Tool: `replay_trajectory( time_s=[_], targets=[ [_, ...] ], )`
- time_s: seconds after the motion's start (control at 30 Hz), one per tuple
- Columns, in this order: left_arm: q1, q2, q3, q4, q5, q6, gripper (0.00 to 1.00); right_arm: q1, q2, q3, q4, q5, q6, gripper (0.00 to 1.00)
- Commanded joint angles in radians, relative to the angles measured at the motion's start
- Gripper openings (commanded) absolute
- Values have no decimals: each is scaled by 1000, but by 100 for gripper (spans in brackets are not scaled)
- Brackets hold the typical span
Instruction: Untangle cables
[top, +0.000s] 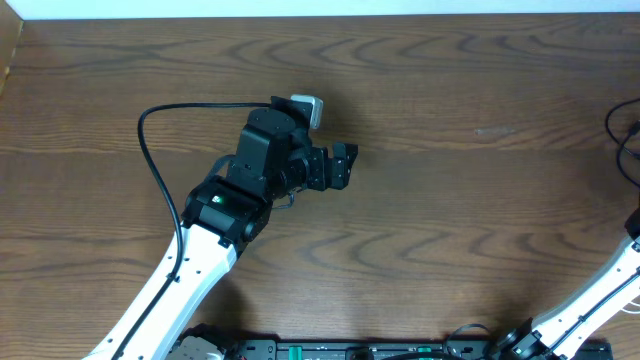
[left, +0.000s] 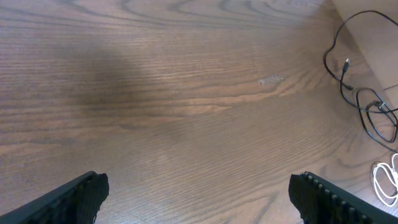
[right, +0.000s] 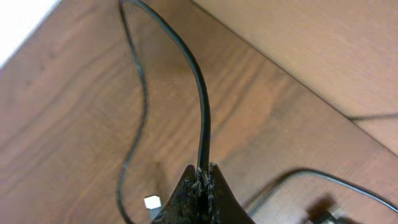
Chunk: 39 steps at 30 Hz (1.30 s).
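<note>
1. Slip risk: the right gripper (right: 203, 180) has its fingers pressed together on a thin black flexible cable (right: 200, 106), pinching it only at the very tips. The hold looks shallow, so a sharp pull would probably let the cable slide out.
2. Tightening risk: the pinched cable arcs up and away toward the other cords. If it is knotted further along, which can't be seen here, a hard tug would likely cinch the knot rather than free it.
3. Drag risk: nothing pins the pile, and it sits at the right edge of the dark brown wood-grain table (top: 450, 230). A pull could drag the whole pile along or off the table.
4. At the right fingers, the cable comes straight out from between the tips. A thinner black cord (right: 142, 93) runs to its left, apart from it. A small pale plug end (right: 151, 201) lies just left of the fingers, not touching them.
5. The left gripper (left: 199, 186) has its fingers spread wide with only bare wood between them. The tangle of black cords (left: 364, 106) and the white cord (left: 385, 177) lie well apart from it, far to its right.
6. The overhead view shows the cords only at the right border (top: 625, 140), and the right gripper is out of that view.
</note>
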Motion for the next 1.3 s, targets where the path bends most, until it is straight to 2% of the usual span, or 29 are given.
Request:
replay_trajectory(
  time_s=[0.0,0.13,0.43,0.77,0.8,0.83,0.9,1.27],
  targets=[
    [-1,-12,2,6,15,24,98,1,0,17,34,-170,57,1],
    [-2,-12,2,6,16,23,98,14,0,17,95,-272,119,1],
    [-1,-12,2,6,15,31,98,34,0,17,182,-463,92,1],
    [-1,-12,2,6,15,31,98,54,0,17,122,-216,97,1],
    [-1,-12,2,6,15,31,98,54,0,17,113,-177,110,16],
    [-1,-12,2,6,15,31,98,54,0,17,106,-151,115,50],
    [-1,-12,2,6,15,36,98,54,0,17,95,-121,115,99],
    [-1,-12,2,-10,19,50,98,58,-60,17,26,-51,114,99]
  ],
)
